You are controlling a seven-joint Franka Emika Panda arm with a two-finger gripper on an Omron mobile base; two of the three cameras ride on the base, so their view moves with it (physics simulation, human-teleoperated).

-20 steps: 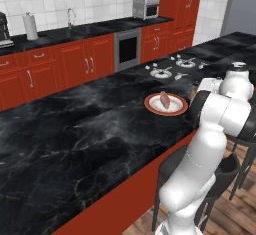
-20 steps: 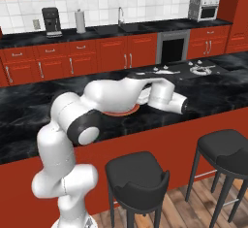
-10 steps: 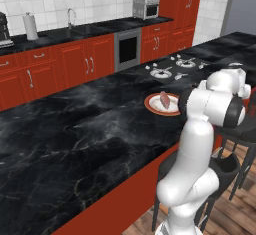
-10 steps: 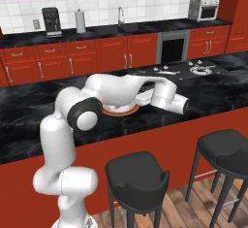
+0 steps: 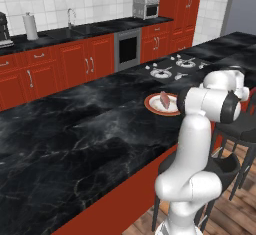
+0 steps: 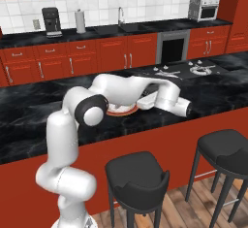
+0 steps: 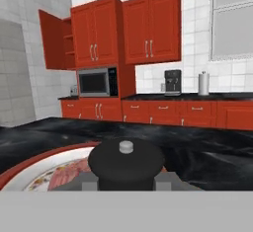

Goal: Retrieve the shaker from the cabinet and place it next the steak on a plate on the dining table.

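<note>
The shaker [image 7: 126,163], clamped in the gripper [image 7: 126,184] just beside the steak [image 7: 69,173] over the plate [image 7: 29,169], should be lowered upright and gently before it is released.

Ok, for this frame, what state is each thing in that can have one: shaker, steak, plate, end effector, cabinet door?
shaker: upright, held over the plate
steak: lying on the plate
plate: flat on the dining table
end effector: shut on the shaker
cabinet door: swung open above and to the left of the microwave
</note>
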